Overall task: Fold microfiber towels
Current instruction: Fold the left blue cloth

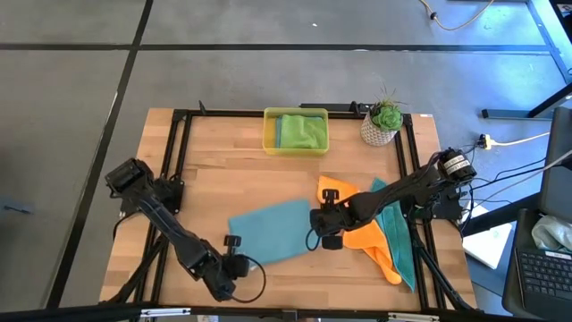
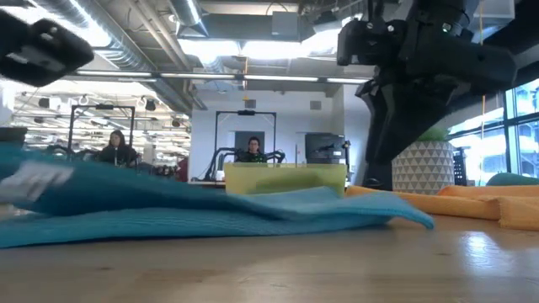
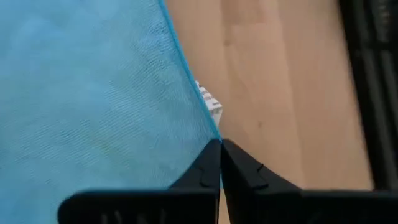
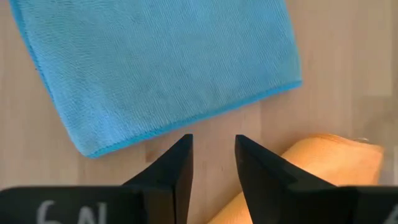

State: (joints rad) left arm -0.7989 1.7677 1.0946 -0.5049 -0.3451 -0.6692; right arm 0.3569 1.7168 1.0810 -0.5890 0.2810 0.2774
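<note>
A light blue microfiber towel (image 1: 273,231) lies spread in the middle of the table. My left gripper (image 1: 234,243) is shut on its near left edge, beside a white tag (image 3: 211,106). My right gripper (image 4: 212,162) hangs open over bare wood between the blue towel's right edge (image 4: 205,115) and an orange towel (image 1: 362,231), touching neither. The orange towel lies crumpled on a teal towel (image 1: 399,240). A green towel (image 1: 299,131) lies in the yellow tray (image 1: 268,134). My left gripper pinches the blue towel's hemmed edge (image 3: 210,130) between its two fingertips, just past the white tag. The fingers slant down from the table's near left side. In the low view that end of the towel (image 2: 50,189) stands raised, and the rest lies on the table.
A potted plant (image 1: 382,123) stands at the far right beside the tray. A black frame (image 1: 179,143) runs around the table's edges. Bare wood lies to the left of the blue towel and along the near edge. People sit in the room behind.
</note>
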